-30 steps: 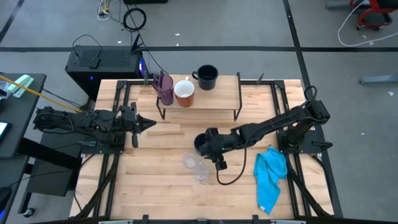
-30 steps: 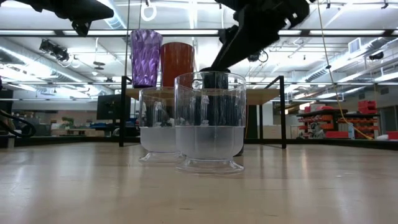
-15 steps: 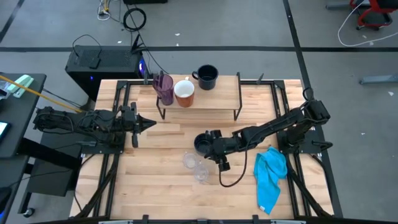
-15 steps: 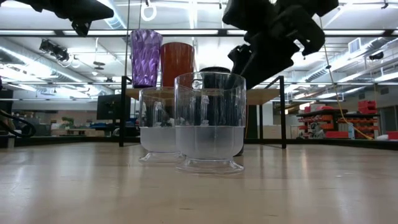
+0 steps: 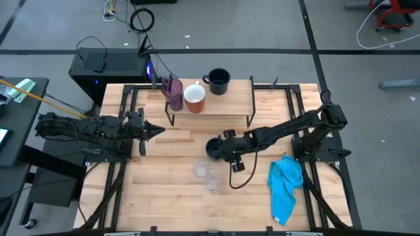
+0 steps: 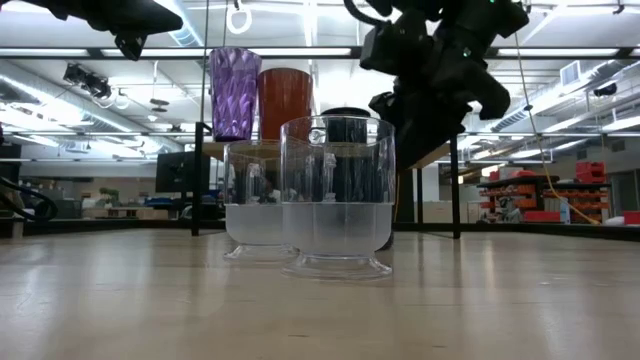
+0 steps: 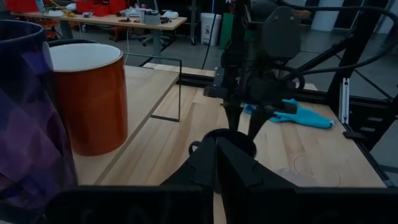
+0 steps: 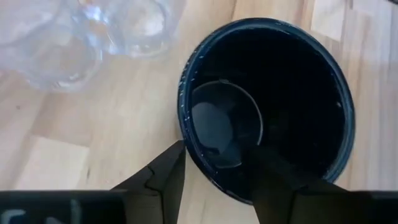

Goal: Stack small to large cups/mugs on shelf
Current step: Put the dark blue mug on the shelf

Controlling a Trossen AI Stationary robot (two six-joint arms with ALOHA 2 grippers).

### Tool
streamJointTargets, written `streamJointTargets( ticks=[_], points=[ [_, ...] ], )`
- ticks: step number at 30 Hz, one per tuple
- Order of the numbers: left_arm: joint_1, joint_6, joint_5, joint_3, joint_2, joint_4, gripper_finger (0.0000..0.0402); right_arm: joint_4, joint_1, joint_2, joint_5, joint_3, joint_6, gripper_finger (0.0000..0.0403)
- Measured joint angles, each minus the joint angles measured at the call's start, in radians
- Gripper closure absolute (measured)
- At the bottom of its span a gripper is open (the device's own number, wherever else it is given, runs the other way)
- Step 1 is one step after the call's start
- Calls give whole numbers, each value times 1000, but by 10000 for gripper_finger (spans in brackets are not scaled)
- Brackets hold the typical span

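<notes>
Now the right gripper (image 8: 214, 177) straddles the rim of the black mug (image 8: 267, 109) on the table, fingers not yet pinching. It should close firmly before lifting toward the shelf (image 5: 223, 98). The left gripper (image 5: 154, 130) waits at the left, fingers pressed together.

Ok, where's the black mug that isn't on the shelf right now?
In the high view the black mug stands mid-table, in front of the shelf and just behind the two clear cups, with the right claw straddling its rim.

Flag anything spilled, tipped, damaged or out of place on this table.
Nothing stands out. The purple tumbler, orange mug and a black mug stand upright on the shelf; the clear cups are upright, and the blue cloth lies crumpled.
</notes>
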Motion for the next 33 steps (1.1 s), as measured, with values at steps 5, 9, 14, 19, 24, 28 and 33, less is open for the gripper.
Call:
streamJointTargets(
  ticks=[5, 9, 14, 19, 24, 28, 33],
  points=[
    [0, 0, 0, 0, 0, -9, 375, -41, -31, -1, 3, 0, -78, 253],
    [0, 2, 0, 0, 0, -11, 379, -68, -52, -1, 3, 2, -97, 261],
    [0, 2, 0, 0, 0, -12, 385, -113, -75, -1, -30, 42, -36, 271],
    [0, 2, 0, 0, 0, -13, 380, -125, -83, -1, -47, 74, -8, 286],
    [0, 2, 0, 0, 0, -14, 378, -155, -83, -1, -52, 78, -4, 298],
    [0, 2, 0, 0, 0, -14, 385, -166, -83, -1, -59, 78, -24, 288],
    [0, 1, 0, 0, 0, -14, 386, -161, -83, -1, -61, 78, -18, 266]
  ],
)
